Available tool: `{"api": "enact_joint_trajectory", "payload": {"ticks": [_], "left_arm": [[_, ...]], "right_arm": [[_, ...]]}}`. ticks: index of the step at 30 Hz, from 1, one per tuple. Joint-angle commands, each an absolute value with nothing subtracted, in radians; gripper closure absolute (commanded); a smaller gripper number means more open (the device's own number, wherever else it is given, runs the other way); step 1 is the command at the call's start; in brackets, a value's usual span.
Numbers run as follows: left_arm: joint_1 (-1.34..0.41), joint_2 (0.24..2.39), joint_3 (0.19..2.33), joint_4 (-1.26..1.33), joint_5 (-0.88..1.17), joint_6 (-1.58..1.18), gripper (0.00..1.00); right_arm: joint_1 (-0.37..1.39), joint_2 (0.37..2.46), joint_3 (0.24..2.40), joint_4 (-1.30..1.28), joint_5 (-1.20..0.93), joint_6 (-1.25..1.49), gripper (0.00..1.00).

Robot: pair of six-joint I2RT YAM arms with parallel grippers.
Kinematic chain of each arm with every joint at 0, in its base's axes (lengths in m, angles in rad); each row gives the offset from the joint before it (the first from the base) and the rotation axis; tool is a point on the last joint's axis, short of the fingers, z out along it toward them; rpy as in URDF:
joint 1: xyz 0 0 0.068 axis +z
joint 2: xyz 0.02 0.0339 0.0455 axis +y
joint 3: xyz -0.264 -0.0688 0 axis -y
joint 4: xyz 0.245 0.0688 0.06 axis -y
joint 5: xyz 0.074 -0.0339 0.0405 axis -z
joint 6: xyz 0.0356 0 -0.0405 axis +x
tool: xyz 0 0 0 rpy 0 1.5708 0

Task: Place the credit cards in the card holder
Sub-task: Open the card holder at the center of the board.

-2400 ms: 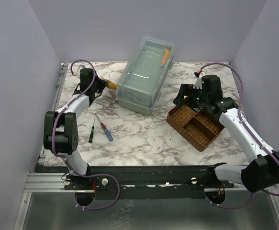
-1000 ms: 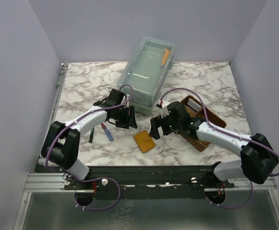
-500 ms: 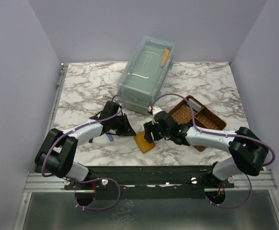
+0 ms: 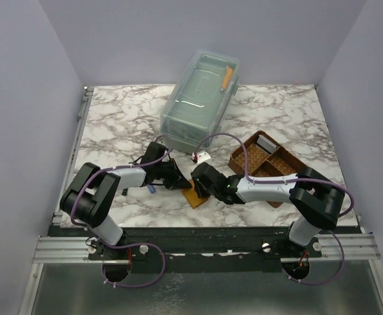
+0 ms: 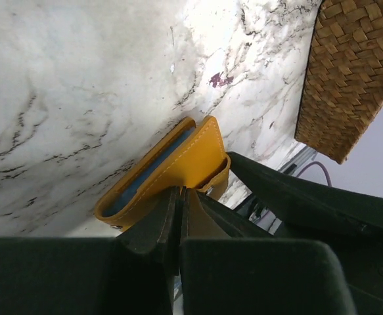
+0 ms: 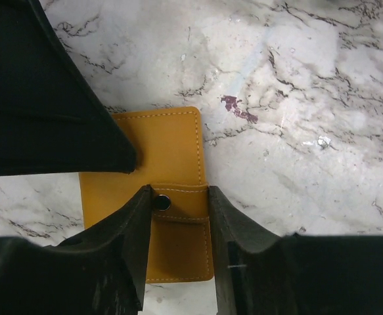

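The orange-tan card holder (image 4: pixel 195 196) lies folded on the marble near the front edge, between my two grippers. My left gripper (image 5: pixel 180 195) is shut on the card holder's (image 5: pixel 181 161) near edge, and a blue inner panel shows in its open side. From the other side my right gripper (image 6: pixel 181 205) stands over the card holder (image 6: pixel 158 141). Its jaws have narrowed onto the two ends of the snap tab (image 6: pixel 178 202) and touch it. A grey credit card (image 4: pixel 265 140) leans in the far compartment of the woven tray; other cards are hidden.
The brown woven divided tray (image 4: pixel 280 172) sits right of the grippers, and its corner (image 5: pixel 355 72) shows in the left wrist view. A clear lidded box (image 4: pixel 200 102) with an orange-handled tool on top stands behind. A blue-handled screwdriver (image 4: pixel 151 188) lies under the left arm.
The left arm brought the card holder from the back left to the front, and the right arm swung in to the card holder. The left gripper shut on its edge, and the right jaws narrowed from wide open onto the snap tab.
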State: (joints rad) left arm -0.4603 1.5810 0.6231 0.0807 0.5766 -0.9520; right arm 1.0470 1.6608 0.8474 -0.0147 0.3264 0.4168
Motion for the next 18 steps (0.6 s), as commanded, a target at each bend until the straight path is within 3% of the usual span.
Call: {"api": "enact_joint_trajectory", "payload": {"ticks": [1, 4, 10, 16, 18], "left_arm": [[-0.463, 1.633, 0.668, -0.055, 0.517, -0.936, 1.00], [-0.463, 1.658, 0.687, -0.120, 0.476, -0.910, 1.00], [-0.464, 1.653, 0.708, -0.205, 0.406, -0.861, 1.00], [-0.463, 1.660, 0.714, -0.204, 0.411, -0.839, 1.00], [-0.463, 1.655, 0.721, -0.204, 0.428, -0.827, 1.00]], "right_arm": [[1.054, 1.630, 0.791, -0.059, 0.429, 0.514, 0.71], [1.046, 1.572, 0.753, -0.022, 0.414, 0.575, 0.75], [0.932, 1.488, 0.665, 0.087, 0.154, 0.701, 0.86], [0.879, 1.421, 0.621, 0.121, 0.042, 0.729, 0.86], [0.879, 1.429, 0.644, 0.077, 0.039, 0.685, 0.77]]}}
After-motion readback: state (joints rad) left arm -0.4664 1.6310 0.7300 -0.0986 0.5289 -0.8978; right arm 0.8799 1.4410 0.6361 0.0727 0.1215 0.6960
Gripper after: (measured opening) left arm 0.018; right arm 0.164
